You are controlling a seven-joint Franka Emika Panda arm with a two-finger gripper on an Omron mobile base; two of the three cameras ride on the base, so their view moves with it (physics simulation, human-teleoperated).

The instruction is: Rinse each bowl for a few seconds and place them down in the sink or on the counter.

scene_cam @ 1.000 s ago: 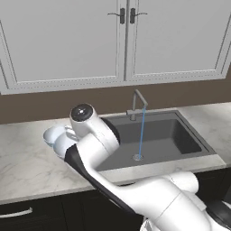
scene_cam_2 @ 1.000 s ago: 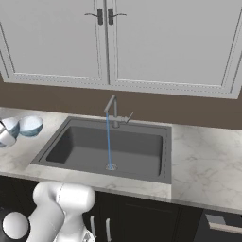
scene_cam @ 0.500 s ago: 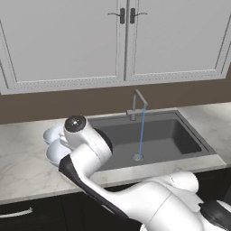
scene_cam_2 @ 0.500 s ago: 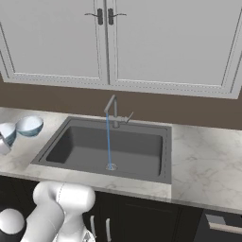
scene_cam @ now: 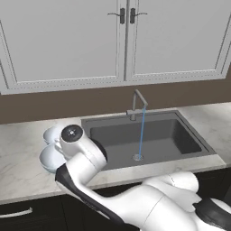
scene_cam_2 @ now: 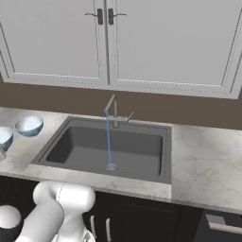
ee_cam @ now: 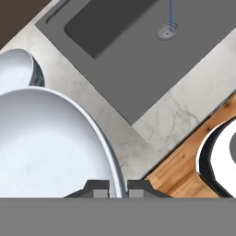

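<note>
You have two bowls to the left of the sink (scene_cam_2: 80,146), one on the counter and one held in the gripper above it. The near bowl (ee_cam: 46,143) is being carried toward the counter's front edge, and the far bowl (scene_cam_2: 29,125) stands just behind it, by the sink's far left corner; in the hand view the two look just beside each other, though you cannot tell whether they touch. The arm (scene_cam: 83,164) bends over the near bowl in the left base view and hides only its right part. In the hand view, the gripper (ee_cam: 117,188) has one fingertip on either side of the near bowl's rim, with the rim running through the gap between them. The fingers already press on the rim. A thin stream of water (scene_cam: 141,133) falls from the faucet (scene_cam: 137,104) straight onto the drain (scene_cam: 137,157). Wood floor (ee_cam: 184,170) shows below the counter edge in the hand view.
</note>
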